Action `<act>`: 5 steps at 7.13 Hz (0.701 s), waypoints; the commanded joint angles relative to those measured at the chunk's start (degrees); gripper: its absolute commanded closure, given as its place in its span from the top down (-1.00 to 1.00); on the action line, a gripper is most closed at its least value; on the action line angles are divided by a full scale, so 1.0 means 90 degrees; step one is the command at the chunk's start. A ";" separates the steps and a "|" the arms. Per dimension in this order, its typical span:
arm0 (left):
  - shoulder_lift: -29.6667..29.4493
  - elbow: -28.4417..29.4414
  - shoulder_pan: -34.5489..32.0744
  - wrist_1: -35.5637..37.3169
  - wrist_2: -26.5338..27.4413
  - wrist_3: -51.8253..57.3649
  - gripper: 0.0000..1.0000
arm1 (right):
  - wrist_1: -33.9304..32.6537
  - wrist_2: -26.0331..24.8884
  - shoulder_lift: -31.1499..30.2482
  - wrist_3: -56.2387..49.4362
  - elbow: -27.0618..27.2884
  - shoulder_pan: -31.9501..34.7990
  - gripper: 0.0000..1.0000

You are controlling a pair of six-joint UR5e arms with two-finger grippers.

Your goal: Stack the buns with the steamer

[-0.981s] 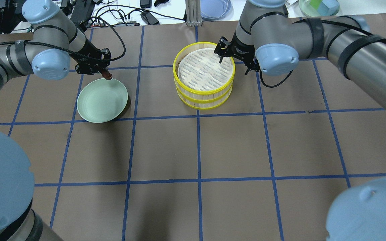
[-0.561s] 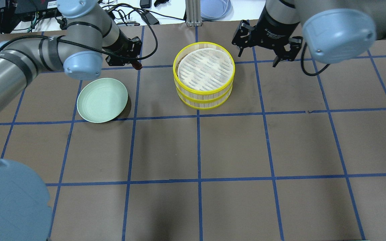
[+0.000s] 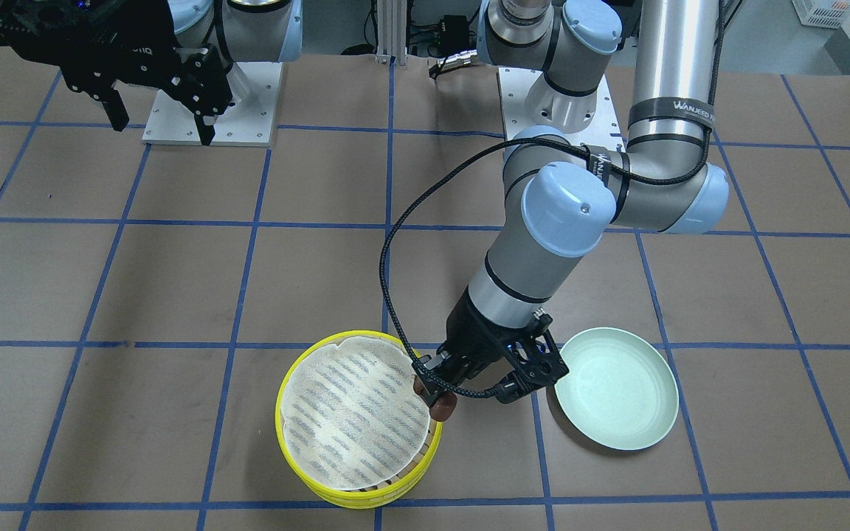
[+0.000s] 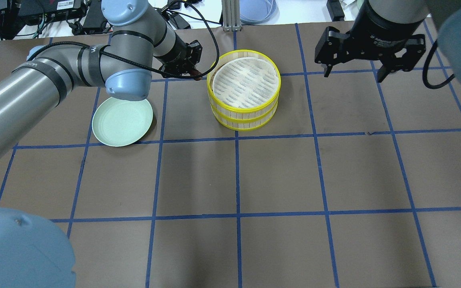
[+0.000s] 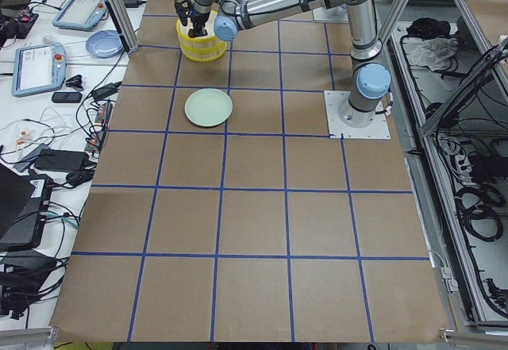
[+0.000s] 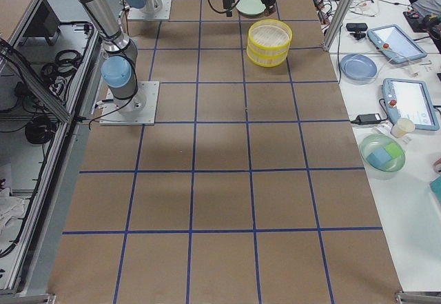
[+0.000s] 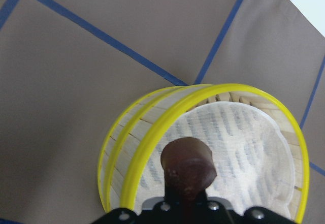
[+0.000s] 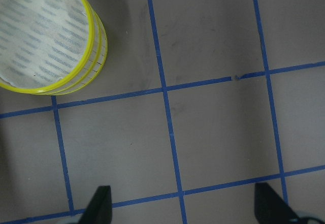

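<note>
the left gripper (image 3: 432, 389) is pinching the dark reddish-brown bun (image 7: 187, 169) between its fingers, which are pressing in on the bun's two sides. the bun is hanging just at the yellow rim of the steamer (image 4: 245, 116), on the side facing the mint-green plate (image 4: 122, 122). in the left wrist view the bun is overlapping the white perforated liner (image 4: 244, 82). whether it is touching the rim cannot be told.

the steamer is standing as two bamboo tiers, one stacked squarely on the other, on the brown table cover (image 4: 278, 176) with its blue tape grid. the liner is lying across the floor of the upper tier, with dark slats showing through it.

the plate is sitting on the table beside the steamer, apart from it, on the robot's left, and the left arm is reaching over the plate's far edge toward the steamer.

the right gripper (image 4: 353, 72) is hovering well above the table, off to the robot's right of the steamer, with its fingers spread wide and holding nothing. its wrist view is looking straight down on bare grid squares, with the steamer in the upper left corner.
</note>
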 commanded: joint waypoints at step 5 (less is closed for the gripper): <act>-0.0161 0.0010 -0.0186 0.0021 -0.0601 -0.0557 1.00 | -0.0012 0.0250 0.0046 -0.0013 0.0054 -0.0004 1.00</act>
